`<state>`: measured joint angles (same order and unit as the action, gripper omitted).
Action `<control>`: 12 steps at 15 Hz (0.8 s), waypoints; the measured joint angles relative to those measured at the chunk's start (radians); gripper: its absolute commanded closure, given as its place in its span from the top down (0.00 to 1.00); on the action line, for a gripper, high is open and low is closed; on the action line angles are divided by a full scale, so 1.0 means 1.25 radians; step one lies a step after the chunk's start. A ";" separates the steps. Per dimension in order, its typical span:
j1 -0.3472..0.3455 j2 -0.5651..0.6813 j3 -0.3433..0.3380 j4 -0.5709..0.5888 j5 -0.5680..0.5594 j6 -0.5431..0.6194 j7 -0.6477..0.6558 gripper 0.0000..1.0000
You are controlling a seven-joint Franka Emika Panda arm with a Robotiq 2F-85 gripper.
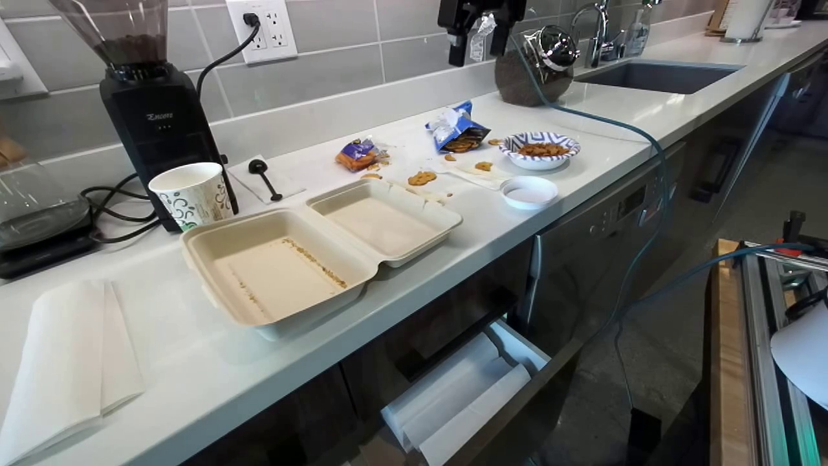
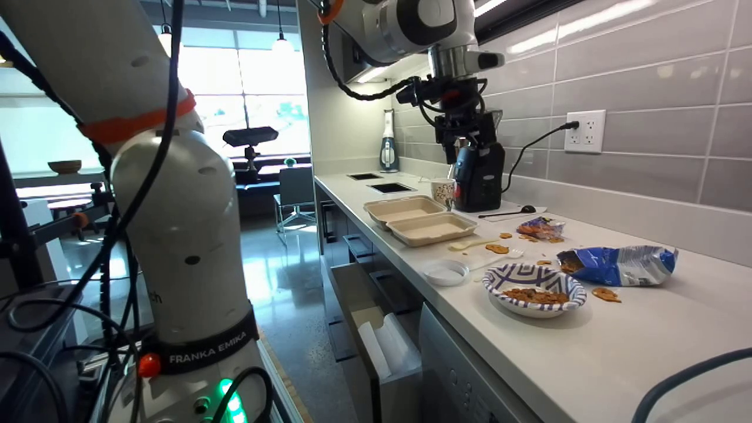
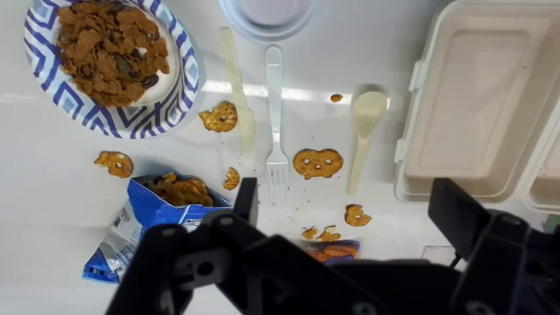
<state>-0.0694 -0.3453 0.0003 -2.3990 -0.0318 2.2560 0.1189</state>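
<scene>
My gripper [image 3: 348, 201] is open and empty, held above the counter, and also shows in both exterior views [image 1: 479, 53] [image 2: 470, 155]. Between its fingers in the wrist view lie a broken pretzel [image 3: 357, 215], crumbs and a small purple bag with orange pieces [image 3: 334, 251], partly hidden by the gripper. Beyond lie a whole pretzel [image 3: 318, 163], a white fork [image 3: 274, 122], a cream spoon [image 3: 367, 118] and a cream knife [image 3: 240, 96]. An open blue bag of pretzel snacks [image 3: 135, 232] lies beside the left finger. A patterned bowl [image 3: 186, 74] holds brown flakes with raisins.
An open, crumb-strewn takeout container [image 1: 278, 272], a white lid [image 1: 529, 192], paper cup [image 1: 191, 194], coffee grinder [image 1: 155, 123] and black scoop [image 1: 264, 178] stand on the counter. A glass jar [image 1: 530, 71] stands near the sink [image 1: 660, 74]. A drawer [image 1: 517, 346] with paper is pulled open.
</scene>
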 measured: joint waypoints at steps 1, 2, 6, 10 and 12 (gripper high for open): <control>0.000 0.000 0.000 0.000 0.000 0.000 0.000 1.00; 0.000 0.000 0.000 0.001 0.000 0.000 0.000 1.00; -0.002 0.006 0.000 0.005 -0.001 0.000 0.017 1.00; -0.002 0.062 0.011 0.016 -0.014 0.017 0.066 1.00; -0.001 0.098 0.020 0.019 -0.025 0.046 0.084 1.00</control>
<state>-0.0711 -0.2226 0.0253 -2.3759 -0.0634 2.3134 0.2234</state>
